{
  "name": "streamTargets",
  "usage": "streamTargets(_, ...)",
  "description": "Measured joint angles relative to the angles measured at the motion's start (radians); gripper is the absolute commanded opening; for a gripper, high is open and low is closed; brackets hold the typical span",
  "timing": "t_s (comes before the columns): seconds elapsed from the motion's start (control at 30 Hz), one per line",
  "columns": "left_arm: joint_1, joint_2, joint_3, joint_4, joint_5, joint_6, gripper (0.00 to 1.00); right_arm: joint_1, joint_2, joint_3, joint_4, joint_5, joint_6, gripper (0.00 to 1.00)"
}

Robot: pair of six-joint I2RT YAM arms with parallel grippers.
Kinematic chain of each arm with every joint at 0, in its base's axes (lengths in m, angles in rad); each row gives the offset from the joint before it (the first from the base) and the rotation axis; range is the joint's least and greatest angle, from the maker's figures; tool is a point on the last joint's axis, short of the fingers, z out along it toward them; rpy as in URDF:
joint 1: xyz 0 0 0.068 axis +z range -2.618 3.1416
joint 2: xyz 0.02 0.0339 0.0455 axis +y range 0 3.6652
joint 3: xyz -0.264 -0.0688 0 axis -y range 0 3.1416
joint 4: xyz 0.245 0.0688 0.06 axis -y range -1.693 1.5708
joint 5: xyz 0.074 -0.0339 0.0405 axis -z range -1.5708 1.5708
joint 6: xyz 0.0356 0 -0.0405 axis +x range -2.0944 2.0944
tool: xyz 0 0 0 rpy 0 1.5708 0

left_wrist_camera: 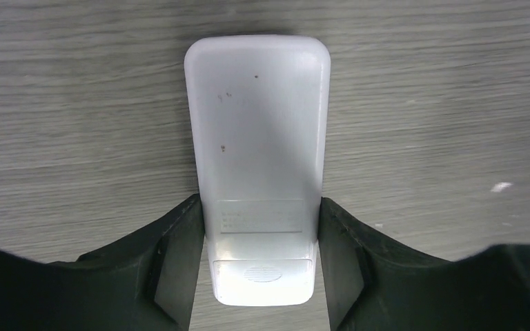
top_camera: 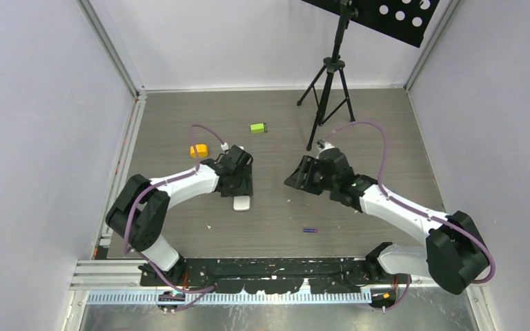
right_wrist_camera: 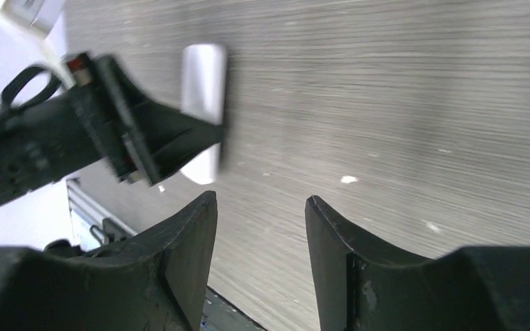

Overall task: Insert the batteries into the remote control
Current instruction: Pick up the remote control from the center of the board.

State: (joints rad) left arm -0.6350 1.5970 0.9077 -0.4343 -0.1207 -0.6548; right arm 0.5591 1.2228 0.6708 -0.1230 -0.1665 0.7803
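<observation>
Fingers [left_wrist_camera: 176,262] of your left gripper [left_wrist_camera: 259,214] press both long sides of the white remote [left_wrist_camera: 259,138], which lies label side up on the bench [top_camera: 359,117]. Your right gripper [right_wrist_camera: 261,227] hangs half open and empty nearby. A blue-purple battery [top_camera: 309,229] lies well apart, nearer the arm bases. Your risk, by the look of it: the pinch sits at the cover end, so the smooth shell could pivot or slip free when lifted

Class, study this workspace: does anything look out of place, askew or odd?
One blue-purple battery lies alone toward the near edge of the table, well apart from the remote; small white flecks dot the surface.
</observation>
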Motion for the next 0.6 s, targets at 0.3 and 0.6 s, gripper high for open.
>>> streamTargets(0.3,-0.001,0.0,0.057,0.111,0.145,-0.144,0.45,0.245,0.118,0.011,0.161,0.176,0.109,0.67)
streamTargets(0.6,-0.001,0.0,0.057,0.211,0.255,-0.26,0.45,0.309,0.195,0.011,0.273,0.227,0.153,0.64)
